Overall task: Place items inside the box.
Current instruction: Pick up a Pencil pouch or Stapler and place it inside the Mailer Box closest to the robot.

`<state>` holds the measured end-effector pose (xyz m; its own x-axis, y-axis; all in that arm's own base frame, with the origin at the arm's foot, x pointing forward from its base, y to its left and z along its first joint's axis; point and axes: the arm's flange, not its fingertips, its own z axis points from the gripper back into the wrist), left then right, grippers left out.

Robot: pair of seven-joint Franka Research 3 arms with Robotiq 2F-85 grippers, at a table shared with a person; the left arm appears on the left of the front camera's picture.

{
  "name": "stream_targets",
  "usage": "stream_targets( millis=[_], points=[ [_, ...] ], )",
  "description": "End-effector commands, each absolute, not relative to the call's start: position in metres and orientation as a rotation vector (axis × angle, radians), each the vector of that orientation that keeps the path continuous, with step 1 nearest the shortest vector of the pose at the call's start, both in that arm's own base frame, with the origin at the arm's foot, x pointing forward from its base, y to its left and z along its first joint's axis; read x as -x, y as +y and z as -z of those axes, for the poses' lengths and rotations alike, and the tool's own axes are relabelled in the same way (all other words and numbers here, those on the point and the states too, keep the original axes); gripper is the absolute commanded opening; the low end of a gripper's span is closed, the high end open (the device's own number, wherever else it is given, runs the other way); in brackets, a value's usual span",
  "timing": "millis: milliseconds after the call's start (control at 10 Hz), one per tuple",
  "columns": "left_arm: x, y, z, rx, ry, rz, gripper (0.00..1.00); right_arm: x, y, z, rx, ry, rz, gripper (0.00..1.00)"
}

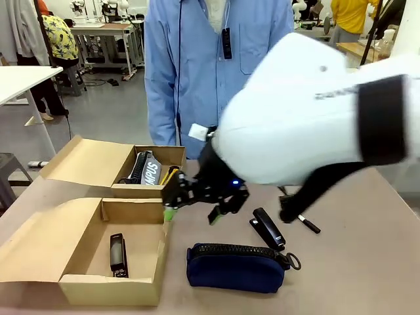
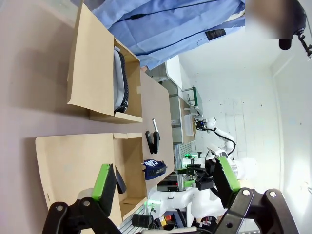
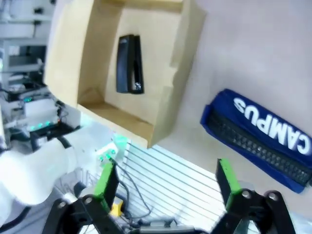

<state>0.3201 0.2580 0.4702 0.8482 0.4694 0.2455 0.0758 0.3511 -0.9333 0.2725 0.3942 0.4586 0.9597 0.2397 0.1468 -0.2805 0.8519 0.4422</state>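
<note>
Navy blue zip fabric pouch (image 1: 235, 269) lies on the table (image 1: 367, 275) beside the large brown cardboard box (image 1: 108, 289). It looks soft and light, best pinched mid-body. My right pincer (image 1: 191, 214) hangs open, empty.

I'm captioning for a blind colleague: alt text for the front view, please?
The right arm's open pincer hovers beside the near cardboard box, which holds a black stapler; a navy pouch, second stapler and marker lie on the table. A person stands behind.

Stapler (image 1: 118, 254) inside open box (image 1: 111, 289), navy pouch (image 1: 233, 269) beside.
</note>
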Motion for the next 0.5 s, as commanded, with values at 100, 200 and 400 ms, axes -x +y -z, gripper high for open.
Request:
stream_targets(
  millis=[100, 200, 400],
  points=[
    [-0.319, 0.257, -0.471, 1.209, -0.547, -0.25, 1.0, -0.273, 0.394, -0.459, -0.478, -0.087, -0.274, 1.0],
    [-0.319, 0.257, -0.471, 1.209, -0.547, -0.25, 1.0, -0.276, 0.378, -0.466, -0.507, -0.036, -0.327, 1.0],
    [-0.319, 0.257, -0.471, 1.209, -0.547, -0.25, 1.0, -0.285, 0.266, -0.507, -0.654, -0.095, -0.184, 1.0]
  ],
)
